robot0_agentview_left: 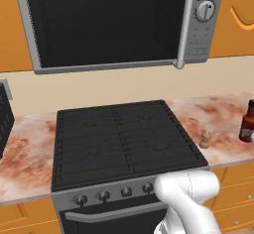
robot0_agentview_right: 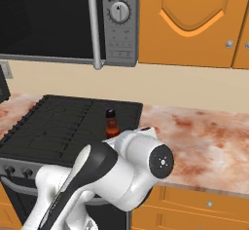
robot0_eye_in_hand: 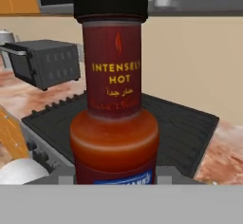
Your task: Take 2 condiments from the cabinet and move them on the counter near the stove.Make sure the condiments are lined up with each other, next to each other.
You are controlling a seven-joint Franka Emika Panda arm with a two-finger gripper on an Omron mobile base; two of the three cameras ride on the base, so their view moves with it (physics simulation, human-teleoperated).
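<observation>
The stove (robot0_agentview_left: 121, 139) sits set into the table (robot0_agentview_left: 225, 129), with table surface on both its left and right, and the microwave (robot0_agentview_left: 119, 22) hangs on the wall above it. On the table to the right of the stove stands the pepper mill (robot0_agentview_left: 205, 139), just beside the stove's right edge, and the sauce bottle (robot0_agentview_left: 247, 122) is held in the gripper, in the air. A door cupboard (robot0_agentview_right: 194, 22) hangs to the right of the microwave, above that stretch of table.
</observation>
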